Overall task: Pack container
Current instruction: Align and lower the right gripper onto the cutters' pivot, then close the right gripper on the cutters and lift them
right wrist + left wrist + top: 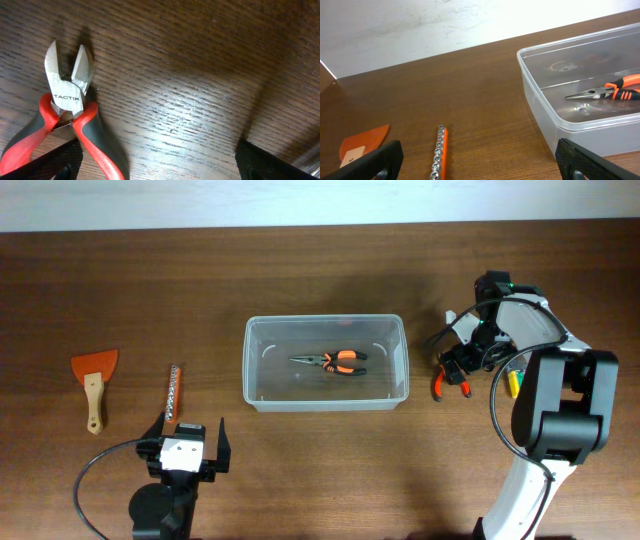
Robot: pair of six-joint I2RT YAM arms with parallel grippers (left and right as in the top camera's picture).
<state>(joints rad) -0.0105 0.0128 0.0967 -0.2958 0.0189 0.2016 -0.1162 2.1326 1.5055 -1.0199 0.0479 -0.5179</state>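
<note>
Container (pixel 282 383) ahead-right of left fingers (pixel 372 161); well apart from right fingers (pixel 274 162).

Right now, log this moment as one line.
clear plastic tub: orange-handled needle-nose pliers inside | right gripper: open, near red-handled cutters | left gripper: open, empty

Looks like a robotics lab: wooden table (pixel 320 270), white wall (pixel 410 25), mounted robot arm (pixel 565 405).

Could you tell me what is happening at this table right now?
Two robot arms are packing tools into a clear container. Orange pliers already lie inside it. The right gripper, fingers open, hovers over red cutters on the table beside it. The left gripper sits open near a scraper and a socket strip.
</note>
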